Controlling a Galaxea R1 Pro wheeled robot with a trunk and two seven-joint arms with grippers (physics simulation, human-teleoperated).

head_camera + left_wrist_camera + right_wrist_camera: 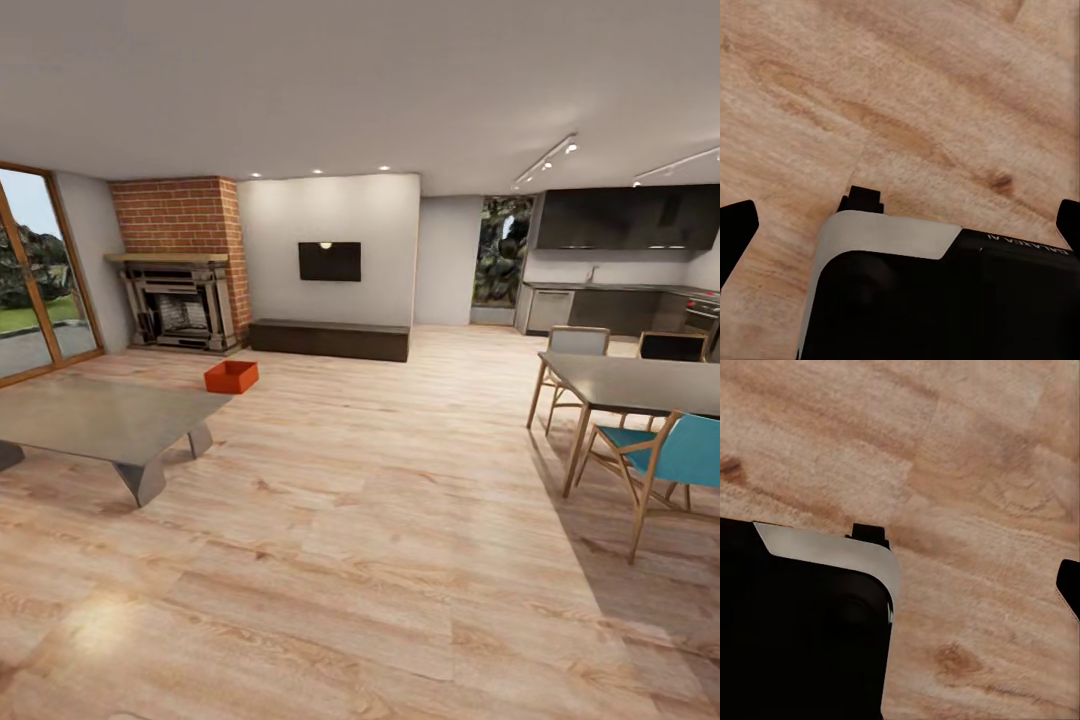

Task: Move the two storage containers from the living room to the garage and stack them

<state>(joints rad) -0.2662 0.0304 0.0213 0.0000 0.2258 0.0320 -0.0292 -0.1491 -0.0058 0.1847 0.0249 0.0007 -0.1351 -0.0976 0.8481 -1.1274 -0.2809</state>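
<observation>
One storage container [231, 377] on wood floor [380, 520] nr fireplace [180, 300]; both grippers' fingertips mostly cut off, left [900, 225] spread, right can't tell.

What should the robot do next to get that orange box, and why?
Probably roll forward and a bit left toward the orange container. It sits far off on the wood floor near the brick fireplace, beyond the low grey table, so the arms cannot reach it yet. The left gripper hangs open over the planks.

Light wood-plank floor [380, 560] with a soft sheen, rough red-brick fireplace [185, 215], smooth matt grey low table [100, 415], and plain smooth orange-red storage container [231, 377].
</observation>
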